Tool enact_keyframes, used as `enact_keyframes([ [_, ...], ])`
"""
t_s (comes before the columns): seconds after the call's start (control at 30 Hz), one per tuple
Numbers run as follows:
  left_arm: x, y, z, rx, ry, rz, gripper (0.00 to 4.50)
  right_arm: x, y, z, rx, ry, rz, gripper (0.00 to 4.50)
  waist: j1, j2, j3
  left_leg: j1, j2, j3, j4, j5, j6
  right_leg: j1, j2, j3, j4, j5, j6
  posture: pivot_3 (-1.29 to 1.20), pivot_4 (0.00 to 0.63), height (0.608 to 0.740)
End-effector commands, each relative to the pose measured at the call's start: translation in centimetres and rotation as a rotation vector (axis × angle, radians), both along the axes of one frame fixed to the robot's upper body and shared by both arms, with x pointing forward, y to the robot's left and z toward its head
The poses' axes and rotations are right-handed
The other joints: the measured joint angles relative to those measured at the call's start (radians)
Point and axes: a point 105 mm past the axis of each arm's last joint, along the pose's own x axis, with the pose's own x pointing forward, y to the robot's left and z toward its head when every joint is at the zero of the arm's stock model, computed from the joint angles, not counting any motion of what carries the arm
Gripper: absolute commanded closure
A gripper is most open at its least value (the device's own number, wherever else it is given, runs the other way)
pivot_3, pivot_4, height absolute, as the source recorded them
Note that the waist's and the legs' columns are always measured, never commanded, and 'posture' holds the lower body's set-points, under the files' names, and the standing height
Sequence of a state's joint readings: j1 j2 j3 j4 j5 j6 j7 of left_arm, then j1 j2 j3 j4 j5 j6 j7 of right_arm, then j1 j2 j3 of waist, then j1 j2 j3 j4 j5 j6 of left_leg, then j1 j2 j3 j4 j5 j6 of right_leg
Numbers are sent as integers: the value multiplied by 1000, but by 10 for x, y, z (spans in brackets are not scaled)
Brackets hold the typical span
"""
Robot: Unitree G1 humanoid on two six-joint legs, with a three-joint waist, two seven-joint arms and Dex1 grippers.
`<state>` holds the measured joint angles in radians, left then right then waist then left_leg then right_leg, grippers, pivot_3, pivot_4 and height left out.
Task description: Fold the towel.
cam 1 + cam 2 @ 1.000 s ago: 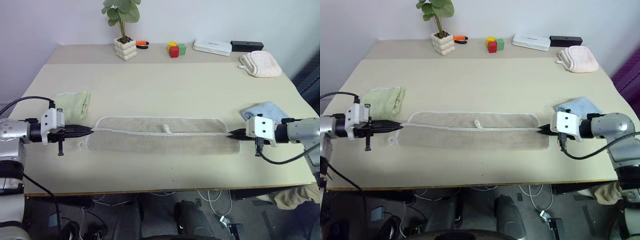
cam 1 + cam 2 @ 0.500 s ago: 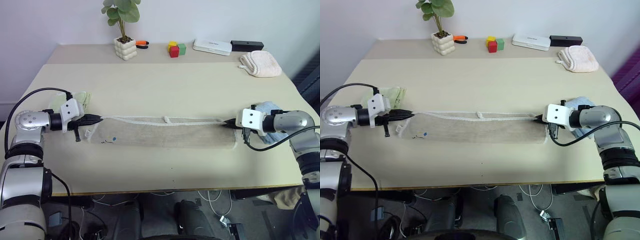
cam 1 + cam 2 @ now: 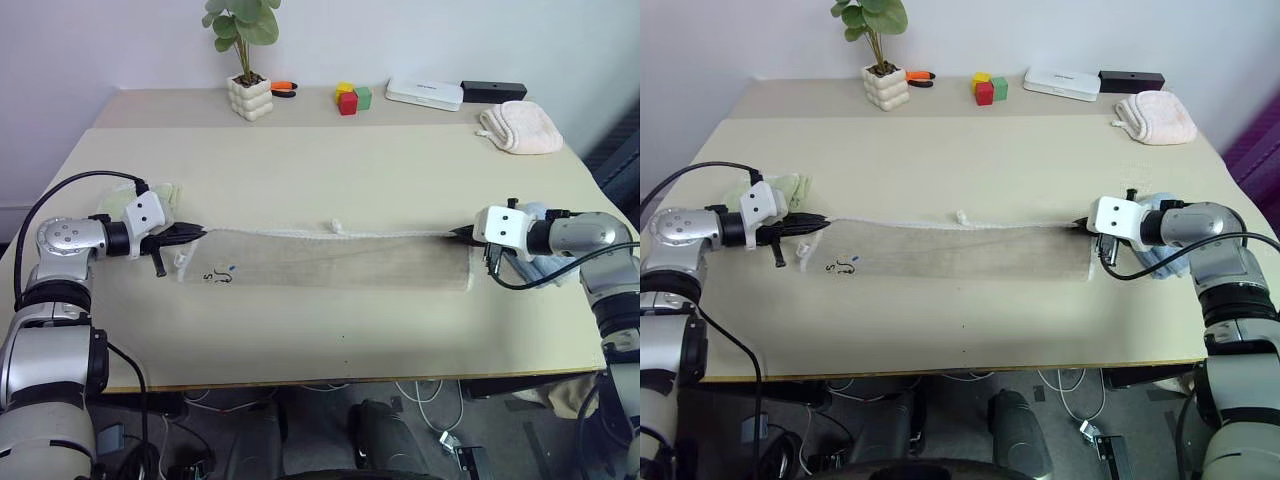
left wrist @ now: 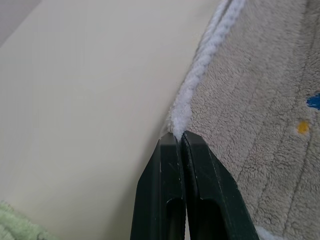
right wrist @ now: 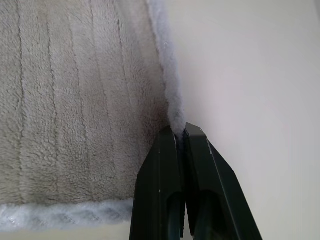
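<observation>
Left eye view: both grippers, left gripper (image 3: 196, 233) and right gripper (image 3: 459, 233), clamp the towel (image 3: 330, 262) corners, first lengthwise fold nearly laid, further folds remaining.

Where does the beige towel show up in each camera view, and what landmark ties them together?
Left eye: towel across table middle.
Right eye: same.
Left wrist: ribbed cloth beside the fingers.
Right wrist: ribbed cloth.
Shared landmark: pale corded edge, pinched by left gripper and right gripper.

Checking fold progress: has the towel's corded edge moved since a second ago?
Yes. The corded edge of the towel moved toward the plant pot, away from the near table edge.
</observation>
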<state>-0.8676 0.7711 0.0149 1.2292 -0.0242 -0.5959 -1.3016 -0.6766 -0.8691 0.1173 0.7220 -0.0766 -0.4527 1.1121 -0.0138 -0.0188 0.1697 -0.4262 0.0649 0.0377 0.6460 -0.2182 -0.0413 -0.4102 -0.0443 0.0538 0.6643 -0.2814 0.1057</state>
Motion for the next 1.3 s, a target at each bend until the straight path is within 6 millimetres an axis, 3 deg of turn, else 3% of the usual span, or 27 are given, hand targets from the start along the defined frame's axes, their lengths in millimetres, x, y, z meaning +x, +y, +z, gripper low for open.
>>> enact_keyframes([
  [0.03, 4, 6, 11, -9, -34, 36, 4500, 5, -1, 12, -3, -59, -7, 4443, 0, 0, 0, 0, 0, 0, 0, 0, 0, 0, 0, 0, 0, 0, 0, 0, 150, 740],
  [0.57, 11, 0, -4, -32, 21, 91, 4500, 14, 4, -4, -38, -58, -33, 4443, 0, 0, 0, 0, 0, 0, 0, 0, 0, 0, 0, 0, 0, 0, 0, 0, 150, 740],
  [0.6, 12, 1, -4, -45, 29, 104, 4220, 13, 5, -5, -37, -54, -27, 4486, 0, 0, 0, 0, 0, 0, 0, 0, 0, 0, 0, 0, 0, 0, 0, 0, 150, 740],
  [0.7, 10, 0, -3, -42, 39, 88, 3068, 14, 5, -5, -18, -41, -43, 3575, -1, 0, 0, 0, 0, 0, 0, 0, 0, 0, 0, 0, 0, 0, 0, 0, 150, 740],
  [0.9, 11, -1, 7, -15, -18, 63, 42, 16, 3, -2, -9, -46, -64, 627, 0, 0, 0, 0, 0, 0, 0, 0, 0, 0, 0, 0, 0, 0, 0, 0, 150, 740],
  [0.93, 12, -2, 9, -22, -26, 59, 0, 17, 3, -2, -9, -45, -71, 95, 0, 0, 0, 0, 0, 0, 0, 0, 0, 0, 0, 0, 0, 0, 0, 0, 150, 740],
  [1.1, 20, -1, 29, -176, -20, 116, 0, 23, 7, 15, 105, -58, -117, 36, 0, 0, 0, 0, 0, 0, 0, 0, 0, 0, 0, 0, 0, 0, 0, 0, 150, 740],
  [1.23, 26, -5, 58, -387, -35, 120, 1265, 30, 10, 40, 246, -127, -169, 1276, 0, 0, 0, 0, 0, -1, 0, 0, 0, 0, 0, 0, 0, 0, 0, 0, 150, 740],
  [1.3, 28, -7, 69, -453, -54, 117, 2332, 33, 11, 51, 277, -175, -184, 2402, -1, 0, 0, 0, 0, -1, 0, 0, 0, 0, 0, 0, 0, 0, 1, 0, 150, 740],
])
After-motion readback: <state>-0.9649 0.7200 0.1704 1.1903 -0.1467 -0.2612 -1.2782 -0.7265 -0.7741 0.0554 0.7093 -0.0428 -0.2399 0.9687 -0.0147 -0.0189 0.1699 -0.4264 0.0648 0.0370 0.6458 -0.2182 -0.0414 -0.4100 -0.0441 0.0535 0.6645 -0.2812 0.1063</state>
